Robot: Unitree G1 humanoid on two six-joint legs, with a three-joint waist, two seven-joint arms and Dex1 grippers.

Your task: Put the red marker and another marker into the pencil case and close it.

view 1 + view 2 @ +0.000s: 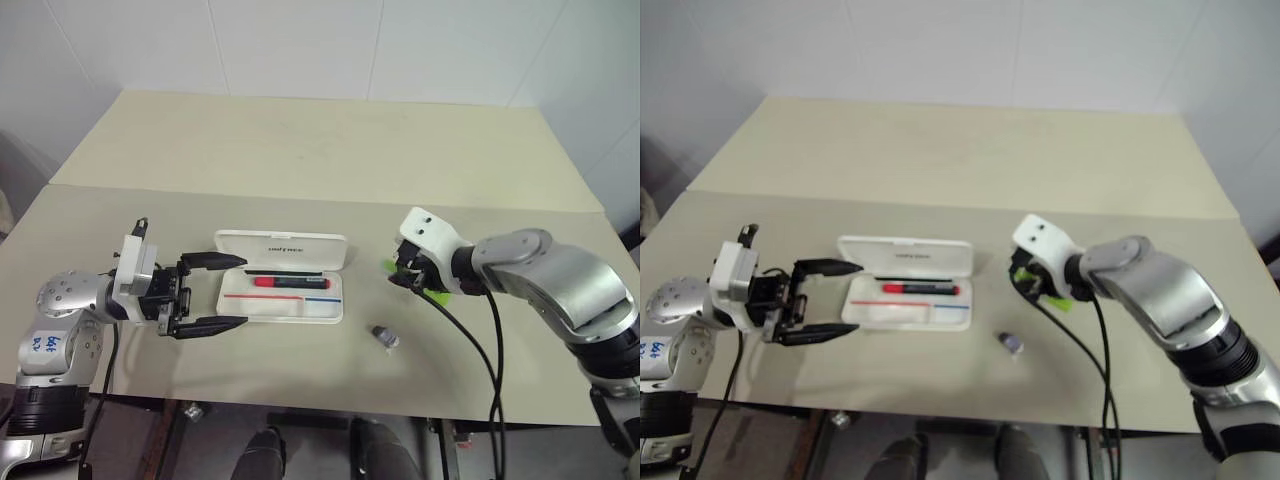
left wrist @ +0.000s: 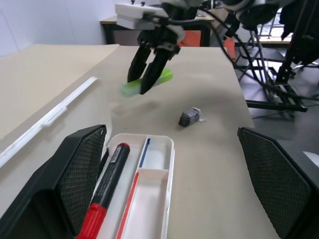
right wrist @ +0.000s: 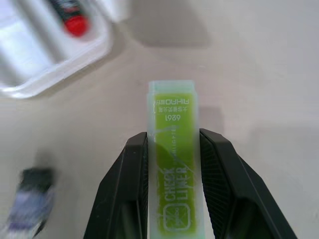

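The white pencil case [image 1: 280, 246] lies open on the table's middle, lid hinged back. In its tray rests the red marker [image 1: 290, 283], black barrel and red cap. My left gripper [image 1: 238, 291] is open at the case's left end, one finger [image 2: 79, 169] on either side of the tray. To the right of the case, my right gripper [image 1: 410, 283] is shut on the lime-green marker [image 3: 172, 107], held a little above the table. Its pale cap end sticks out past the fingertips [image 3: 137, 149].
A small grey-purple lump [image 1: 385, 337] lies on the table in front of the right gripper, between it and the front edge. A black cable [image 1: 480, 350] hangs from the right wrist over the table's front edge. A second table top [image 1: 330, 140] adjoins behind.
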